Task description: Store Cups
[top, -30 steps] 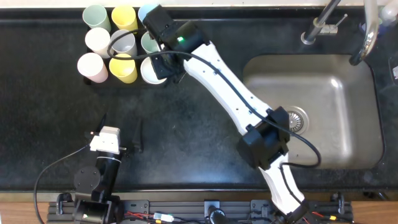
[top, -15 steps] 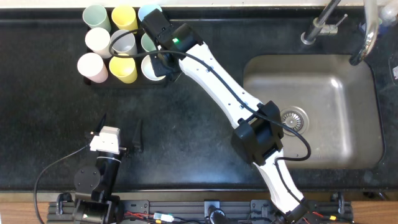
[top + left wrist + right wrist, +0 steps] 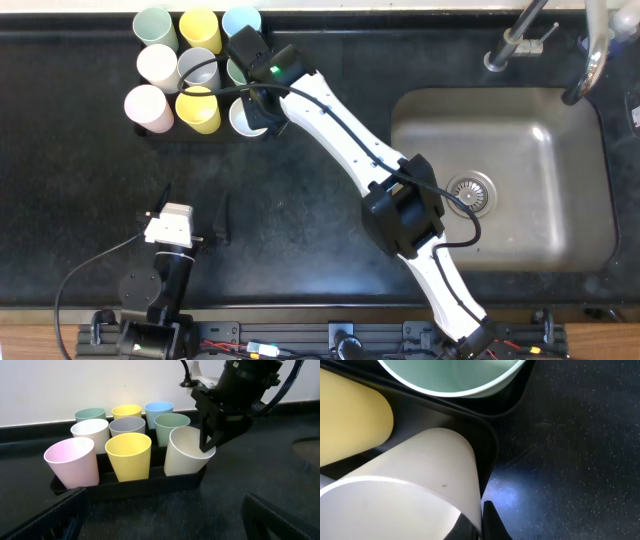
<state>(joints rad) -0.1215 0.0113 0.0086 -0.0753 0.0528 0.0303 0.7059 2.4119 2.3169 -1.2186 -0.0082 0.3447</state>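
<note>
A black tray (image 3: 131, 488) at the counter's back left holds several pastel cups. A cream cup (image 3: 184, 454) leans tilted in the tray's front right corner, next to a yellow cup (image 3: 129, 455) and in front of a green cup (image 3: 171, 424). My right gripper (image 3: 209, 443) is shut on the cream cup's rim (image 3: 243, 116), one finger inside and one outside. In the right wrist view the cream cup (image 3: 415, 490) lies close under the camera, beside the tray's corner (image 3: 489, 440). My left gripper (image 3: 194, 204) stands open and empty near the counter's front left.
A steel sink (image 3: 500, 170) with a faucet (image 3: 520, 40) takes up the right side. The right arm (image 3: 340, 130) stretches diagonally across the dark counter (image 3: 300, 230). A pink cup (image 3: 72, 462) stands at the tray's front left corner.
The right arm's elbow has swung left and its wrist has shifted slightly toward the tray's front. The cream cup stays at the tray's corner. The left arm has not moved.
</note>
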